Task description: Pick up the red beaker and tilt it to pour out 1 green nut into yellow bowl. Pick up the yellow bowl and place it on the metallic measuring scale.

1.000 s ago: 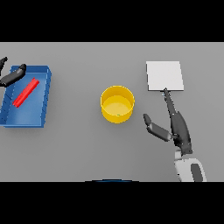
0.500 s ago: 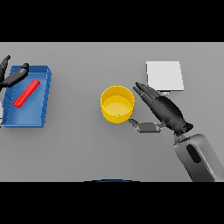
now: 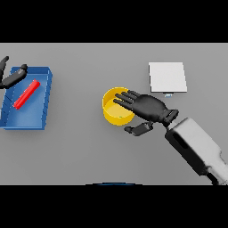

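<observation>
Right hand (image 3: 149, 107) over the yellow bowl (image 3: 116, 107), fingers straight and spread across the near rim and into the opening, thumb low beside the outer wall; nothing clasped yet. Bowl directly beneath the fingertips, upright on the grey surface (image 3: 84, 147). Metallic measuring scale (image 3: 167, 77) up and slightly beyond the wrist, well apart from the bowl. Left hand (image 3: 10, 76) far off to the other side, relaxed at the corner of a blue tray (image 3: 18, 119) holding a red beaker (image 3: 26, 94) lying flat.

Likely troubles: closing with fingers inside and thumb too low, tipping the bowl toward the palm; pinching only the rim and letting it slide or swing on the lift; nudging it away before any grip forms. Contents too faint to confirm; any tilt could spill a nut.
</observation>
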